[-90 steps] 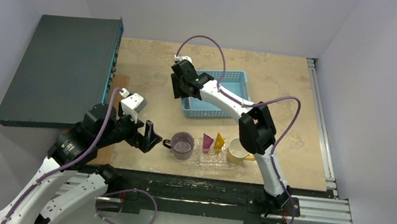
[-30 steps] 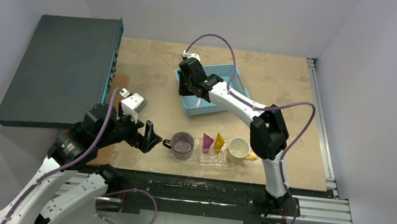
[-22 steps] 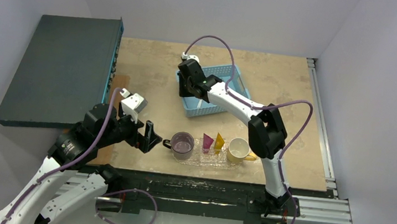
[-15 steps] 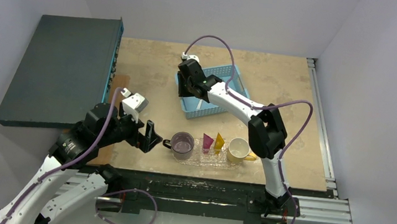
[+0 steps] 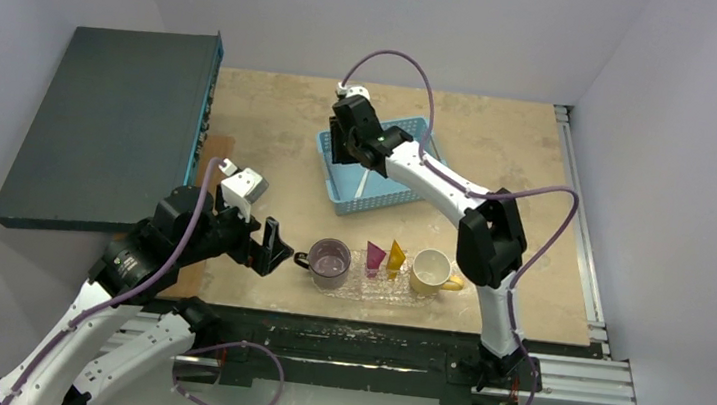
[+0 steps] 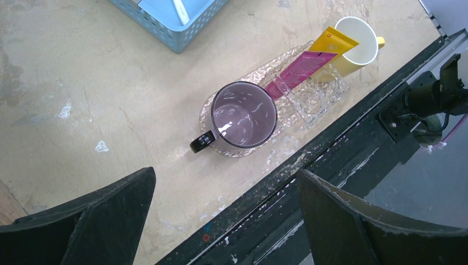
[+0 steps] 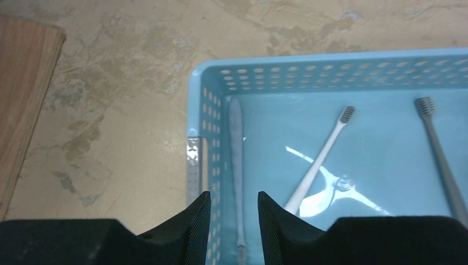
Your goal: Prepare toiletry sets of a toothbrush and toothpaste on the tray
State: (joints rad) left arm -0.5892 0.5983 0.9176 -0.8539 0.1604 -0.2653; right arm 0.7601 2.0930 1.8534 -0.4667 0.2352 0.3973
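Note:
The clear crinkled tray point(image 5: 354, 288) lies at the table's front, also in the left wrist view point(image 6: 323, 91). A magenta-pink tube point(image 5: 375, 256) point(image 6: 301, 66) and a yellow-orange tube point(image 5: 396, 257) point(image 6: 334, 40) stand on it between a purple mug point(image 5: 330, 263) point(image 6: 243, 113) and a yellow mug point(image 5: 431, 270) point(image 6: 359, 38). Pale toothbrushes lie in the light-blue basket point(image 5: 397, 199) point(image 7: 331, 72): one along its left wall point(image 7: 237, 154), one slanted point(image 7: 320, 160), a greyer one point(image 7: 439, 160). My right gripper point(image 5: 344, 151) point(image 7: 234, 194) hovers over the basket's left wall, open narrowly, empty. My left gripper point(image 5: 270, 243) point(image 6: 226, 174) is open wide, empty, left of the purple mug.
A dark grey flat box point(image 5: 111, 126) fills the left side, with a wooden board point(image 5: 219, 153) point(image 7: 22, 83) beside it. The black front rail point(image 5: 370, 340) point(image 6: 331, 165) runs just below the tray. White walls close in behind and at the right.
My right gripper has moved right and back, from beside the basket's left end to over its left wall. The basket has turned a little. The left arm has not moved.

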